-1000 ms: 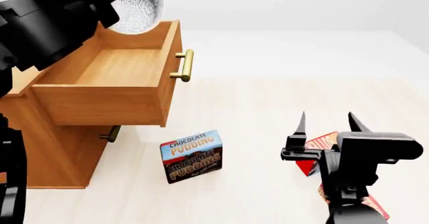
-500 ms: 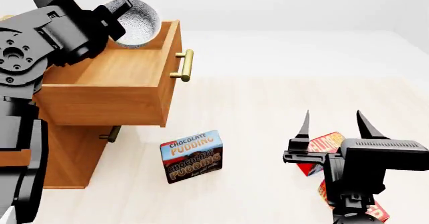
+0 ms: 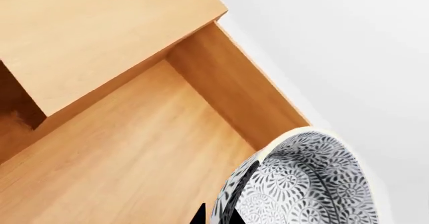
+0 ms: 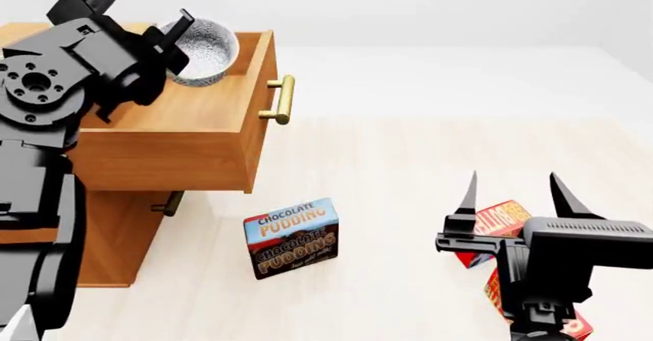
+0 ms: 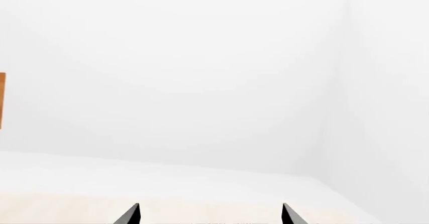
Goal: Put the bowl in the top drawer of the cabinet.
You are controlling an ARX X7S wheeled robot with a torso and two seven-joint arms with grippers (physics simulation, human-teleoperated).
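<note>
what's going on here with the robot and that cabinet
The left gripper is holding the bowl by its rim, tilted, over the far end of the pulled-out top drawer of the cabinet. Whether the bowl touches the drawer floor can't be told. The right gripper is open and holds nothing, poised over the floor near a red box. A chocolate pudding box stands on the floor in front of the cabinet.

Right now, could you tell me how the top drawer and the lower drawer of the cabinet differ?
The top drawer is pulled well out, its inside open to view; the lower drawer looks pushed in. The top drawer's brass handle shows in full, while the lower drawer's handle peeks out beneath the open one. The bowl, in the left tool, sits over the top drawer; nothing is at the lower one. Both are honey wood.
</note>
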